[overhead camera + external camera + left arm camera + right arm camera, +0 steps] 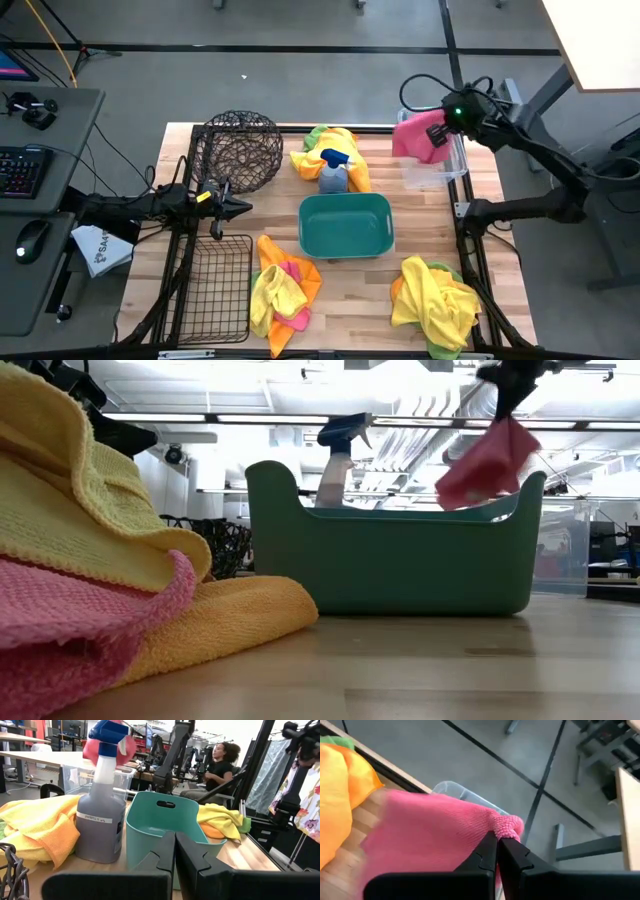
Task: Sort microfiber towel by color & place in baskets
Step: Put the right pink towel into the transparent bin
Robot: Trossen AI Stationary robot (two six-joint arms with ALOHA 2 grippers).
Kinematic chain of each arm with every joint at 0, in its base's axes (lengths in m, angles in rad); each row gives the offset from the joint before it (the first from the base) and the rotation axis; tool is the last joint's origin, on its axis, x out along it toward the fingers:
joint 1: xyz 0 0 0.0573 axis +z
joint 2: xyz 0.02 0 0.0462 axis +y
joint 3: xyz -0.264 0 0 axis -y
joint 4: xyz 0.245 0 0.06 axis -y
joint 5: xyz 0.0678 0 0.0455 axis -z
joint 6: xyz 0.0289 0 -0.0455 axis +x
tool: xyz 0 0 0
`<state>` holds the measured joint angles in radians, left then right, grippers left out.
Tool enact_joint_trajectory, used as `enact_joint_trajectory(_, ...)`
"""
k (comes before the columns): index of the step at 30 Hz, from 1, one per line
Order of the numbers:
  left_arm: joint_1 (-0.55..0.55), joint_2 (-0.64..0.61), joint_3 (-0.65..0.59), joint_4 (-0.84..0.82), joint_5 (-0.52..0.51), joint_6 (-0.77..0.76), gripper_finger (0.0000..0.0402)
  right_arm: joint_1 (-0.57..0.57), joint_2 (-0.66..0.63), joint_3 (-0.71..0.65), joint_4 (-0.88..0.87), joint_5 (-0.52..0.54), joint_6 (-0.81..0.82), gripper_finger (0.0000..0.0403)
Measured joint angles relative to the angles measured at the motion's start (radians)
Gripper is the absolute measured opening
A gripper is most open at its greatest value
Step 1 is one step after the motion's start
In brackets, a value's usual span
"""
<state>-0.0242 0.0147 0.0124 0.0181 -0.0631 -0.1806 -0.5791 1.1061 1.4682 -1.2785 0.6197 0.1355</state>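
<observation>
My right gripper [441, 124] is shut on a pink towel [413, 136], held in the air over the far end of the clear bin [436, 172]; the low view shows the towel [489, 460] hanging high behind the teal tub [400, 555]. My left gripper [228, 207] is shut on nothing and hovers between the round wire basket [238, 150] and the rectangular wire basket [214, 290], pointing at the teal tub [345, 225]. Mixed yellow, orange and pink towels lie in piles at the near middle [282, 290], near right [435, 300] and far middle [330, 145]. My right gripper pinches a bunched fold of the pink towel [509, 826] between its two fingers [485, 854]. The towel is lifted clear and hangs slack below the gripper [508, 388], above the clear bin.
A blue-grey spray bottle [333, 172] stands by the far towel pile, just beyond the teal tub. A person [217, 767] sits in the room beyond the table. Bare wood shows between the tub and the near piles [360, 290].
</observation>
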Motion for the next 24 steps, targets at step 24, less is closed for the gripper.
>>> enact_joint_trajectory(24,0.000,0.000,0.000,0.000,0.000,0.000,0.0000,-0.323,0.013,-0.432,0.216,-0.540,-0.023,0.0027)
